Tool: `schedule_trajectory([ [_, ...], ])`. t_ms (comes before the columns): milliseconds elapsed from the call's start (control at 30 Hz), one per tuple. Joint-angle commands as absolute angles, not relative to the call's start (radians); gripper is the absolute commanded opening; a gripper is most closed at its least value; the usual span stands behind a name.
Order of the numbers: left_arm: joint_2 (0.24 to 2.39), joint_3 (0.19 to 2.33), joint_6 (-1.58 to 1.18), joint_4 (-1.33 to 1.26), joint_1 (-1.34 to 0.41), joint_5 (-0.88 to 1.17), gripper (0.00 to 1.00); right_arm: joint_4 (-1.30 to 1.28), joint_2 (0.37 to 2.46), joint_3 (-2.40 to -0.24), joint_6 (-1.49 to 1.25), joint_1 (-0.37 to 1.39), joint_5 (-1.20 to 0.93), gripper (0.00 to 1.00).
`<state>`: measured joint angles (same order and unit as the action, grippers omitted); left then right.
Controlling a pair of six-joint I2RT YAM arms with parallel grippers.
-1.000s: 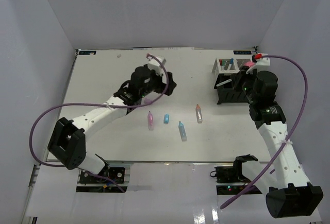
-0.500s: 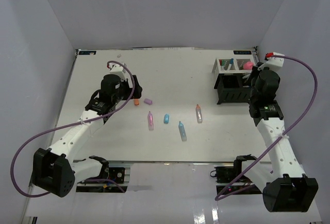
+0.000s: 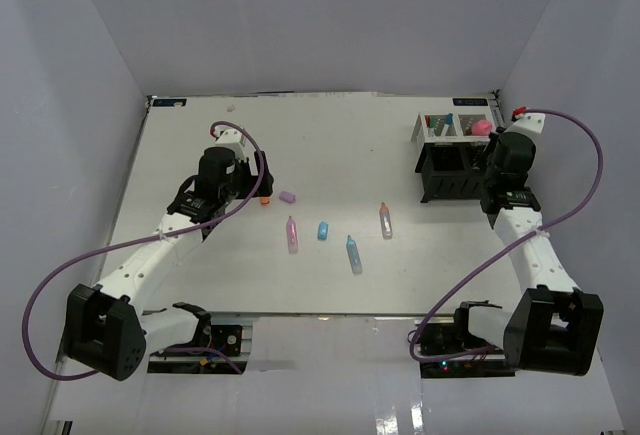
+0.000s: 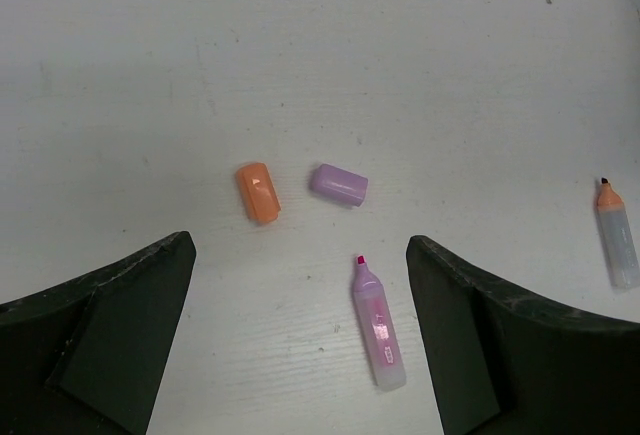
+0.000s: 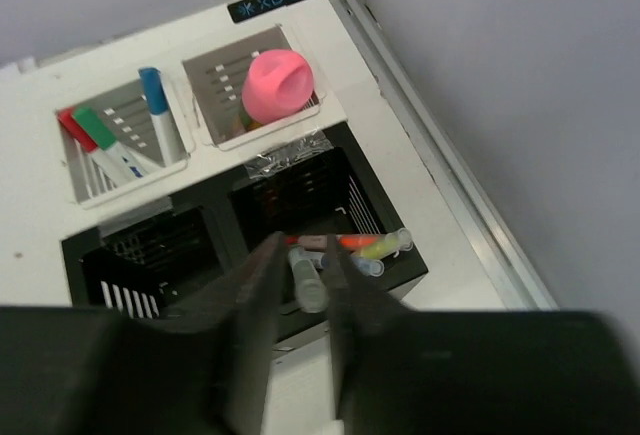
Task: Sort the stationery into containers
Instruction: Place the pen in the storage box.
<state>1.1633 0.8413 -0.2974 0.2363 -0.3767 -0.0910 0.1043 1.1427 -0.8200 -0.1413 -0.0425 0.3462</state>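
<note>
Task partly done, by the look of it. At the left, left tool (image 4: 298,251) spread wide and holding nothing, hanging over the desk (image 3: 420,265) above an orange cap (image 4: 258,191) and a purple cap (image 4: 338,184), side by side but apart. Just nearer, a pink highlighter (image 4: 377,321), tip bare. Farther right, an orange-tipped marker (image 4: 617,245). Between those two in the top view, a small blue piece (image 3: 323,230), too small to name, and a blue-tipped marker (image 3: 353,253). Six loose pieces of stationery left to sort, all mid-desk, well apart from the containers.

At the far right, black organizer (image 3: 445,187) joined to white mesh compartments (image 3: 440,133). Already in:
- red-, green- and blue-capped pens (image 5: 155,120) in the left mesh cell
- a pink round object partly filling the right cell, whatever is beneath it mostly hidden
- several markers (image 5: 370,247) lying in the right black compartment

Right tool (image 5: 300,245) above that compartment, closed almost tight. A pale marker (image 5: 308,290) showing in the slit, pinched or merely lying below: cannot tell. Left black compartment too dark to read.
</note>
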Motion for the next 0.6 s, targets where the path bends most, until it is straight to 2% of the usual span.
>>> schedule_trajectory([
  [0,1.157,0.853,-0.29,0.247,-0.373,-0.106,0.98,0.161,1.16,-0.828,-0.16,-0.055,0.325,0.35],
  [100,1.155,0.85,-0.295,0.247,-0.373,-0.117,0.98,0.129,1.164,-0.862,-0.15,-0.057,0.307,0.56],
  [200,1.16,0.853,-0.299,0.247,-0.373,-0.106,0.98,0.063,1.163,-0.906,-0.15,-0.055,0.295,0.69],
  [267,1.166,0.856,-0.301,0.249,-0.373,-0.095,0.98,0.035,1.143,-0.91,-0.152,-0.055,0.275,0.74],
  [433,1.172,0.859,-0.304,0.255,-0.373,-0.094,0.98,0.002,1.077,-0.868,-0.19,-0.043,0.131,0.77],
  [533,1.177,0.862,-0.304,0.262,-0.373,-0.098,0.98,-0.05,1.039,-0.829,-0.212,0.004,0.086,0.77],
  [567,1.178,0.864,-0.305,0.265,-0.373,-0.101,0.98,-0.06,1.023,-0.819,-0.215,0.073,0.087,0.78],
])
